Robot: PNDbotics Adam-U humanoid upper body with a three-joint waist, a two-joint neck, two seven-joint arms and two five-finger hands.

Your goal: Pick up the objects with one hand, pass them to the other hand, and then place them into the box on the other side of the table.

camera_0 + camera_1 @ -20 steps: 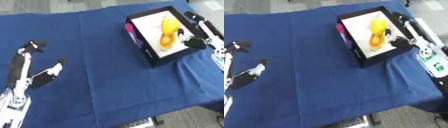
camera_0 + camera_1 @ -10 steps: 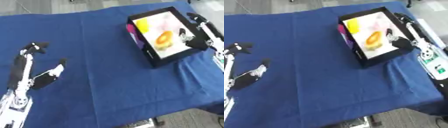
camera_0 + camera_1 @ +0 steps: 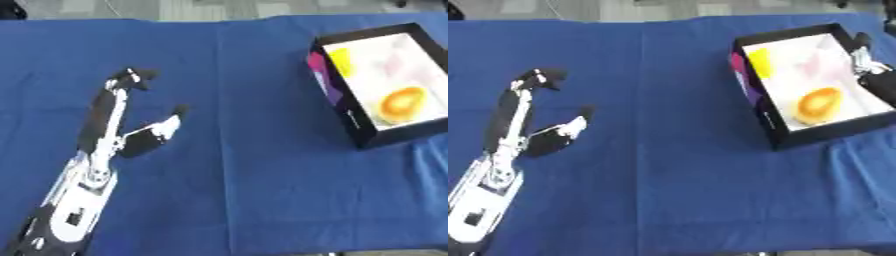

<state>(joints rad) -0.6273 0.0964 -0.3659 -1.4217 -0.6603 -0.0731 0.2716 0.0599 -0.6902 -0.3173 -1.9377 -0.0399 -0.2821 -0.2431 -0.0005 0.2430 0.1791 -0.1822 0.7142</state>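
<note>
Left robot hand (image 3: 131,135) hovered above the blue-covered tabletop (image 3: 245,190), fingers straight, thumb splayed, holding nothing; wide bare cloth ahead of it and to its right, w/ the tabletop's far edge beyond its fingertips. One black box (image 3: 773,131) sat well to its right, near the right edge. Inside: 1 orange round object (image 3: 819,104) at the near end, 1 yellow item (image 3: 759,58) at the far-left corner, a pale pinkish thing btwn, indistinct. Right robot hand (image 3: 871,65) showed just beside the box's right wall; fingers' state can't be told.
</note>
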